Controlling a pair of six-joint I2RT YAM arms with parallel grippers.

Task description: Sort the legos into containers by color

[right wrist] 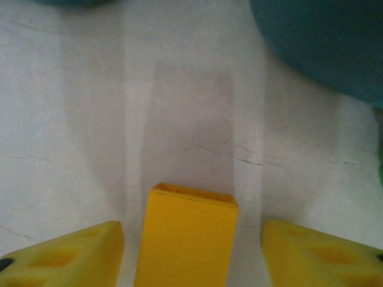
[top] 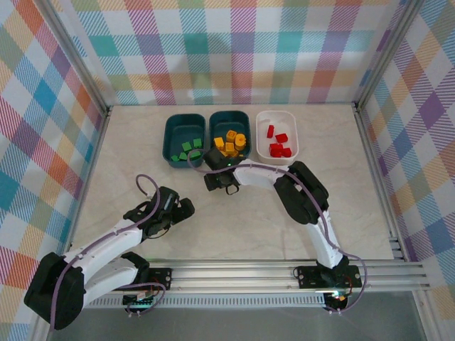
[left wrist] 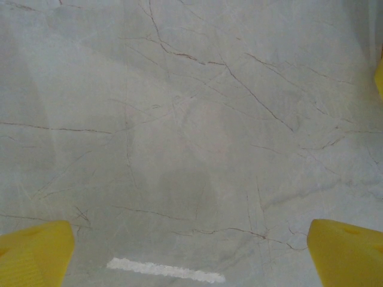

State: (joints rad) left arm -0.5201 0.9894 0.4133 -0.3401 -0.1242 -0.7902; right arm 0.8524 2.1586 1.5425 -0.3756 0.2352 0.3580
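My right pincer point(right wrist: 191, 232) stood open, a small yellow plastic brick point(right wrist: 187, 239) between its fingers with gaps either side, near a dark teal rounded plastic bin point(right wrist: 323, 42). My left pincer point(left wrist: 191, 239) gaped wide over the pale marbled table point(left wrist: 191, 119).

Bare bench point(top: 135, 149) left of the bins and across the centre, so there's open passage there. The far side is blocked by three bins side by side: left teal bin point(top: 184, 140), middle teal bin point(top: 229, 135), white bin point(top: 277, 133). The right arm point(top: 302, 192) arcs over the right-centre. Its right claw point(top: 215, 183) sits just in front of the teal bins, jaws apart, with a yellow brick point(right wrist: 187, 236) in the gap. The left claw point(top: 186, 207) is spread wide over bare bench, near-left. Plaid walls point(top: 43, 106) close off three sides.
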